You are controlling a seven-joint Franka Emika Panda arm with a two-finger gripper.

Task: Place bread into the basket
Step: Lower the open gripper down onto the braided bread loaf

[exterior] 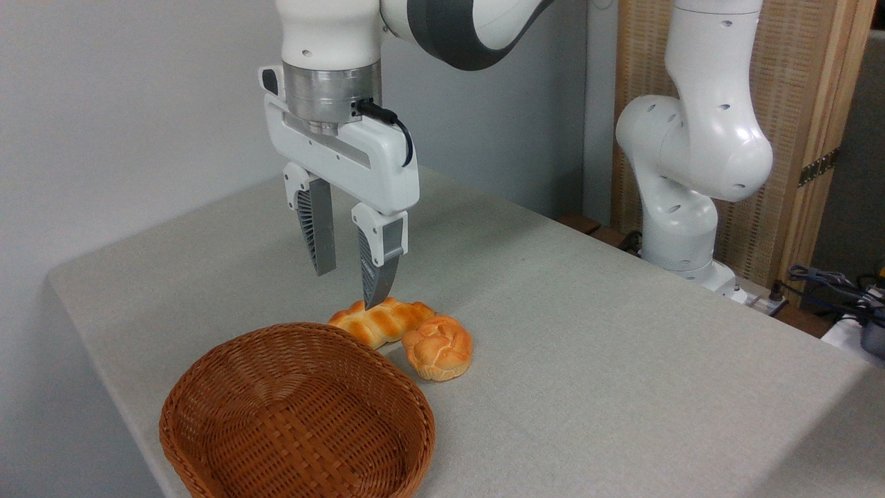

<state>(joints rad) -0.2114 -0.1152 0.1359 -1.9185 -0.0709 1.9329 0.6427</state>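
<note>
The long braided golden-orange bread (380, 321) lies on the table just behind the rim of the brown wicker basket (297, 415), which holds nothing. My gripper (349, 289) hangs open above the loaf's left half, pointing down. Its right fingertip (377, 287) overlaps the loaf's top in the picture; the left finger (319, 238) ends higher, over bare cloth. Nothing is held between the fingers.
A small round knotted bun (438, 348) sits against the loaf's right end. The grey tablecloth (588, 360) stretches to the right. The arm's white base (691, 207) stands at the far right edge, with cables (830, 283) beside it.
</note>
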